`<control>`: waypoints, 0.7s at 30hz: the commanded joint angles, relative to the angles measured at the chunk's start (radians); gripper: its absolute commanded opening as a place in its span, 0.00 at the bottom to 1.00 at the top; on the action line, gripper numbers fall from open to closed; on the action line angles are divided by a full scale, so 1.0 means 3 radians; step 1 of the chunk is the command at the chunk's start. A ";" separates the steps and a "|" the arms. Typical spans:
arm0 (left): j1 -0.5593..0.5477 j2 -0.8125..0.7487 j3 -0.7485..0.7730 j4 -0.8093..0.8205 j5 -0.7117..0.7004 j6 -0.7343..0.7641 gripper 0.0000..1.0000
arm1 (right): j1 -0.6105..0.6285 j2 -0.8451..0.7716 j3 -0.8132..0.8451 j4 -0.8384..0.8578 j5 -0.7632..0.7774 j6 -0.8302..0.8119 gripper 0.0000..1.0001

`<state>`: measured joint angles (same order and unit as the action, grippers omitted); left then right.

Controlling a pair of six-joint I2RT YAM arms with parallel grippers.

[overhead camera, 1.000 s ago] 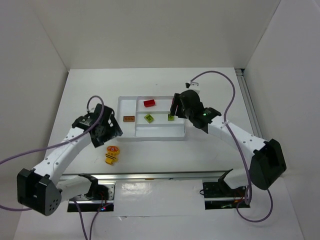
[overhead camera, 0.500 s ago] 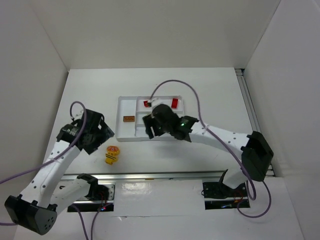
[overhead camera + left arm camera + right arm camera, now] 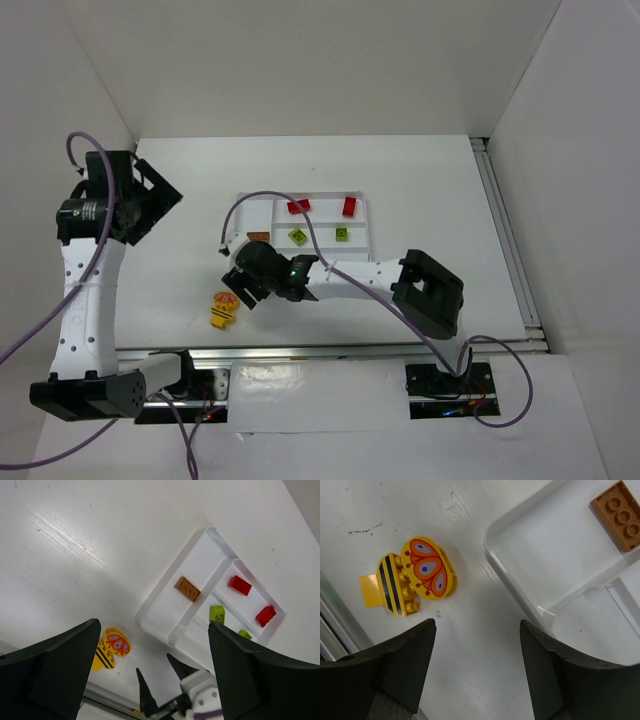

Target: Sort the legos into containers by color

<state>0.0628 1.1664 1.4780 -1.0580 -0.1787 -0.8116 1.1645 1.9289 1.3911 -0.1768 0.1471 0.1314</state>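
The white tray holds two red bricks in the far narrow section. Two lime green bricks lie in the middle one, and a brownish-orange brick lies in the tall section. A yellow-orange piece with a butterfly print lies on the table in front of the tray. My right gripper is open and empty, hovering just right of that piece. My left gripper is open and empty, raised high at the left, looking down on the tray.
The metal rail runs along the near table edge, just in front of the yellow-orange piece. White walls close the left, back and right sides. The right arm's purple cable arcs over the tray.
My right gripper left a red brick in the far section and swept left across the tray to the yellow-orange piece. My left arm lifted and swung back to the far left.
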 commanded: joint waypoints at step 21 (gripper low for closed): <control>0.0425 0.0019 0.0315 0.0126 0.0739 0.0527 1.00 | 0.0168 0.0887 0.0808 0.0416 -0.0158 -0.0182 0.77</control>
<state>0.1829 1.1896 1.5875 -1.0527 0.0154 -0.6800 1.2087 2.1624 1.5616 -0.0895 0.1043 0.0906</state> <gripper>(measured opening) 0.998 0.765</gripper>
